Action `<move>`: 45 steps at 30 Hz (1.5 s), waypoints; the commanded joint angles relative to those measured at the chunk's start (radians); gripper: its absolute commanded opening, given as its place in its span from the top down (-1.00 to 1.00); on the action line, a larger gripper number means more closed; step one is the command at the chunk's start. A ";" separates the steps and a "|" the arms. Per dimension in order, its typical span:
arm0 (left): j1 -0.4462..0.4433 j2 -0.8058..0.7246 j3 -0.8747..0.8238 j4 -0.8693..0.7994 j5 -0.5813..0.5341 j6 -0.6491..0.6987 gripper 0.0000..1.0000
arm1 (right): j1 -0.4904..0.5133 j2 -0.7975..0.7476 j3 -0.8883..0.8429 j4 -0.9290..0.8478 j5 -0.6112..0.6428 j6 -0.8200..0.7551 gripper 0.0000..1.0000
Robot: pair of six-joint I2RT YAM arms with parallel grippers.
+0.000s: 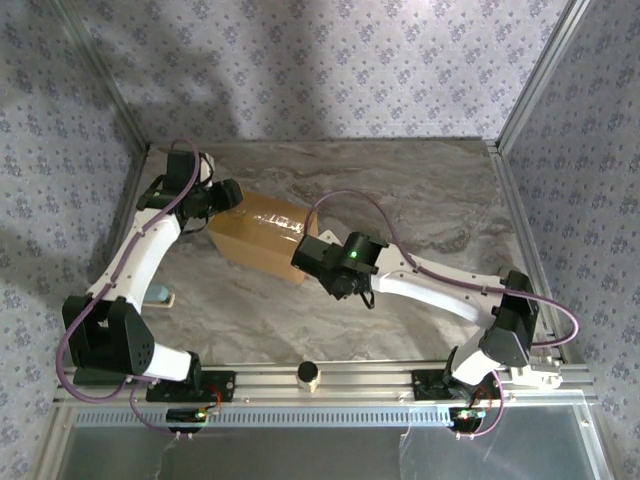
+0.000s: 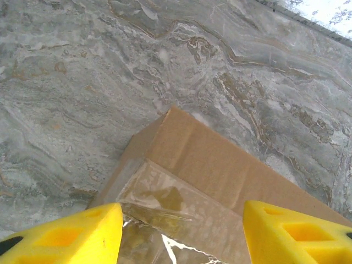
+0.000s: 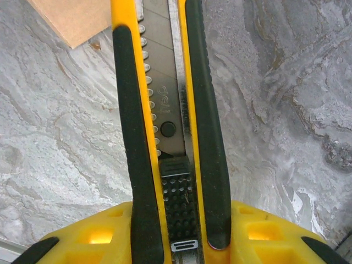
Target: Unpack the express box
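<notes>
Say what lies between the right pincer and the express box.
The yellow utility knife in that pincer, over bare marble table; the right wrist view shows it.

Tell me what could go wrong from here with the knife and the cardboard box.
The utility knife clamped in the right pincer could twist or slip when it meets the tape, since only two fingers hold it.
The left pincer stands open over one end of the express box, not clamping it, so the box might slide on the smooth marbled table.
</notes>
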 commanded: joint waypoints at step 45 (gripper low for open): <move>-0.013 -0.017 -0.005 -0.001 0.001 -0.014 -0.19 | 0.007 0.063 0.085 -0.074 0.092 -0.012 1.00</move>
